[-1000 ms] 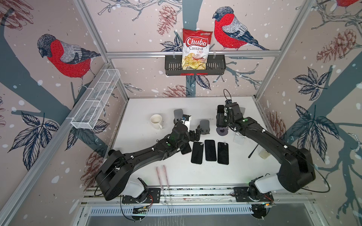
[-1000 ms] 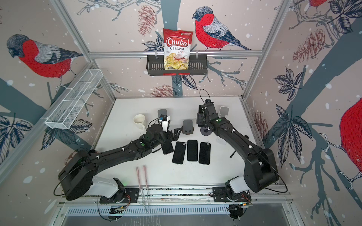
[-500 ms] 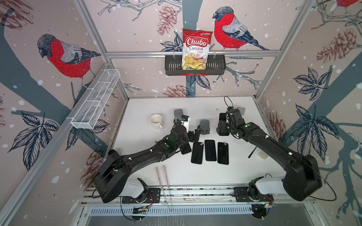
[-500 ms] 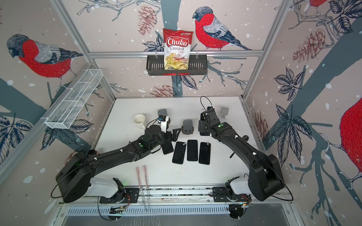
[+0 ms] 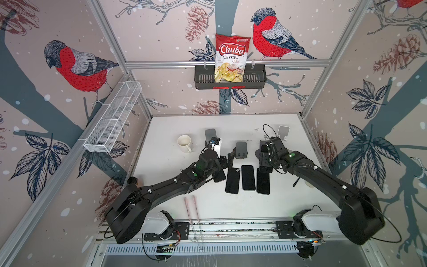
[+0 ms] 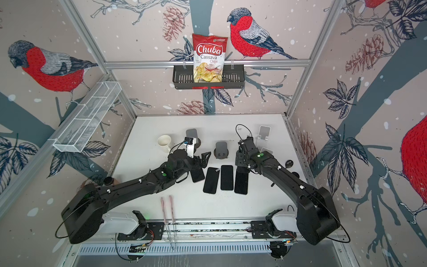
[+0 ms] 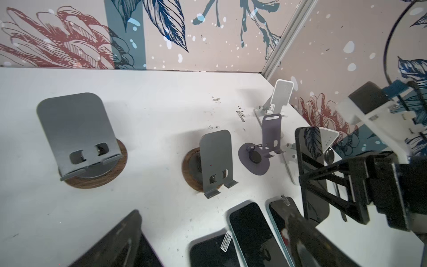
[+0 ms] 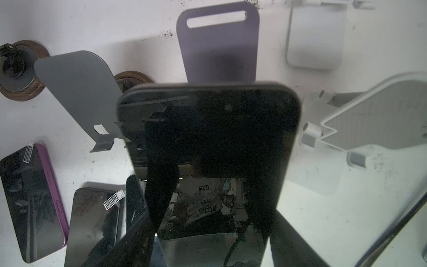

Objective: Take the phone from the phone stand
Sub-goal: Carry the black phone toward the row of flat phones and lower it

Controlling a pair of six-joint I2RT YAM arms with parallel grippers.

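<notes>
A white desk [image 5: 231,208] inside a booth papered with red birds is carrying several phone stands and phones, and two black robot arms are reaching over it. The right gripper [image 8: 208,185] is holding a dark phone [image 8: 208,129] upright. Its jaws are clamping the phone's two long sides, with one of the fingers [image 8: 161,180] pressing on each side. In the left wrist view the phone [image 7: 310,171] is standing clear of the purple phone stand [image 7: 270,134], beside it and not resting on its ledge. It is partly covering a white stand [image 7: 328,138] behind it. Whether the phone's lower end is touching anything below cannot be told. In both top views the right gripper is hanging over the far end of the rightmost phone in a row of four phones [image 5: 248,177], which are lying flat near the middle of the desk. The left gripper [image 5: 227,159] is hovering just beyond the left part of that row. Its jaws are standing wide apart and gripping nothing, and they are pointing toward a grey stand [image 5: 241,148] on a round wooden base. A second grey stand [image 5: 210,134] and a white mug [image 5: 184,142] are sitting farther left, and a second white stand [image 5: 283,132] is standing near the back right corner.
</notes>
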